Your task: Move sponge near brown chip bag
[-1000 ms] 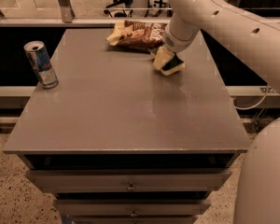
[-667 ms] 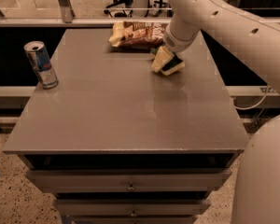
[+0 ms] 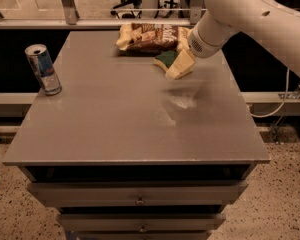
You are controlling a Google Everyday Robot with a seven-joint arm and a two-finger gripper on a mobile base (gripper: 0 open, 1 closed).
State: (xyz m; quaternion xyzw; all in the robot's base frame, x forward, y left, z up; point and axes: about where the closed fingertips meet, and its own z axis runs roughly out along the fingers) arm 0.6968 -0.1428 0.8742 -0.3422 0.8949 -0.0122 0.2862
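Note:
The brown chip bag (image 3: 150, 37) lies at the far edge of the grey table (image 3: 115, 124), crinkled, with pale ends. The sponge (image 3: 166, 59), dark green on top with pale foam below, lies on the tabletop just in front of the bag's right end. My gripper (image 3: 182, 65) comes down from the white arm (image 3: 225, 19) at the upper right and is open by the sponge's right side. The arm's wrist hides most of the fingers.
A silver-blue drink can (image 3: 43, 69) stands upright near the table's left edge. Drawers (image 3: 140, 199) run below the tabletop. A rail (image 3: 90, 23) and a drop lie behind the table. A cable (image 3: 277, 104) hangs at the right.
The gripper has opened wider and moved up and to the right, away from the sponge. The bag and the can have not moved.

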